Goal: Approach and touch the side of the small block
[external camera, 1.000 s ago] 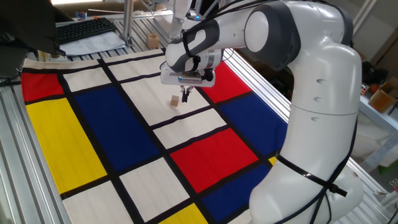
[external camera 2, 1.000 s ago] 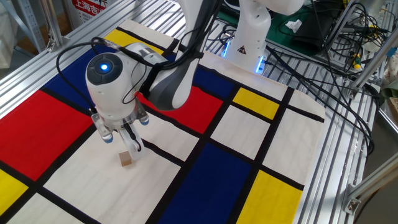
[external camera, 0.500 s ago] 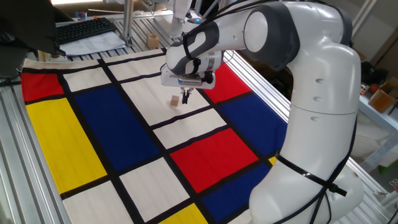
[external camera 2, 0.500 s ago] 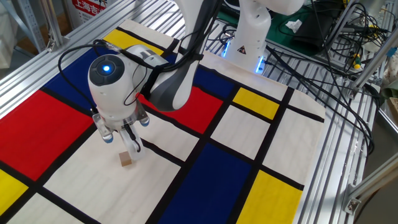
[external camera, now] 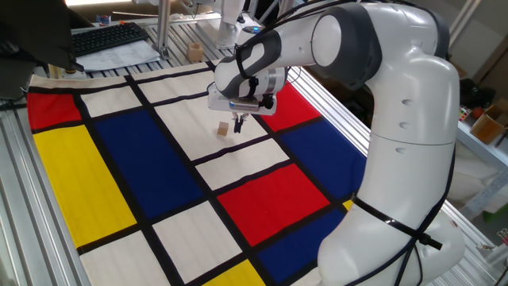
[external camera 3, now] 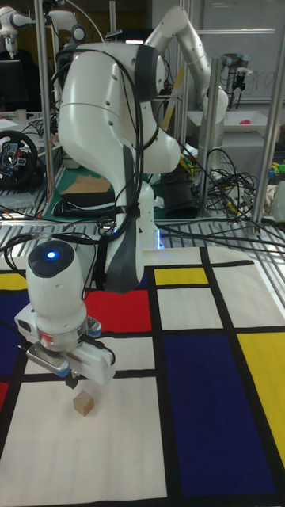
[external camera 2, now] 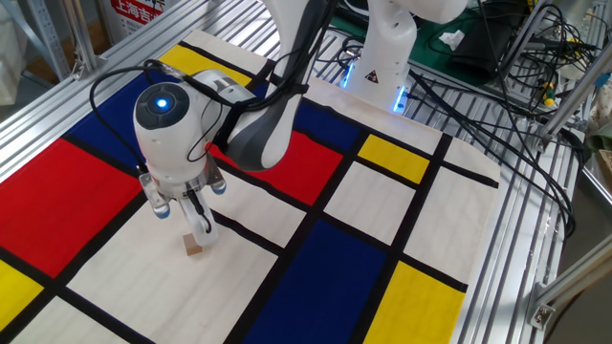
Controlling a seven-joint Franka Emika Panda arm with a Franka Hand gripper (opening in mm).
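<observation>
The small block point(external camera: 225, 128) point(external camera 2: 193, 248) point(external camera 3: 82, 405), a tiny light-brown wooden cube, lies on a white panel of the coloured mat. My gripper point(external camera: 238, 122) point(external camera 2: 204, 227) point(external camera 3: 72, 383) hangs low right beside it, its dark fingers pressed together into a single tip with nothing held. The tip ends about level with the cube's top. In the one fixed view it is just to the cube's right. I cannot tell whether the tip touches the cube.
The mat point(external camera: 103, 183) has red, blue, yellow and white panels split by black lines. A bigger tan block point(external camera: 195, 52) and a keyboard point(external camera: 111, 36) sit beyond its far edge. Cables point(external camera 2: 497, 86) lie on the aluminium frame near the robot base.
The gripper has drifted a little sideways while staying low beside the cube. The small block has not visibly moved.
</observation>
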